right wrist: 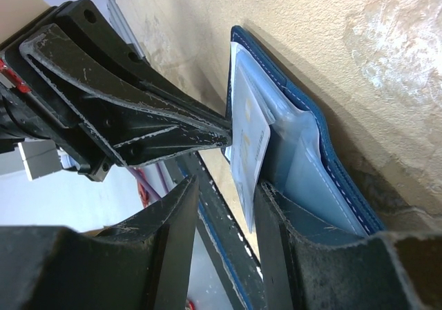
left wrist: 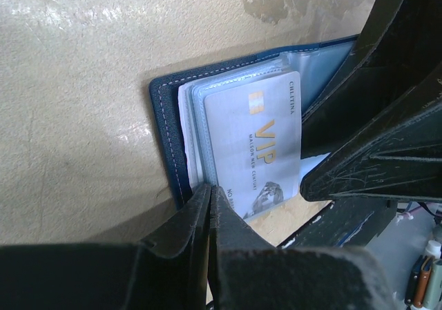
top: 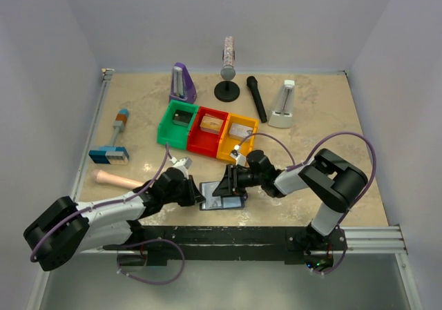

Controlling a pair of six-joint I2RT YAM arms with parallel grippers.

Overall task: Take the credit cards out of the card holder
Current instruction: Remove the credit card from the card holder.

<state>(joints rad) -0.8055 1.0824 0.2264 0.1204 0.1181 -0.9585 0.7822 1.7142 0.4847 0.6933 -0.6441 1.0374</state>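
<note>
Card holder (top: 222,198) is lying open by the middle of the desk's near edge, a pale grey card (left wrist: 255,144) showing inside. Left gripper (left wrist: 209,191) is pressing closed jaws against the holder's edge; right gripper (right wrist: 229,182) is straddling the card, jaws parted.

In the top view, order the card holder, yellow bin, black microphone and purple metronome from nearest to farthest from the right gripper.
1. card holder: directly under the right gripper, by the near edge.
2. yellow bin: just behind it.
3. black microphone: farther back, right of centre.
4. purple metronome: far back, on the left.
</note>
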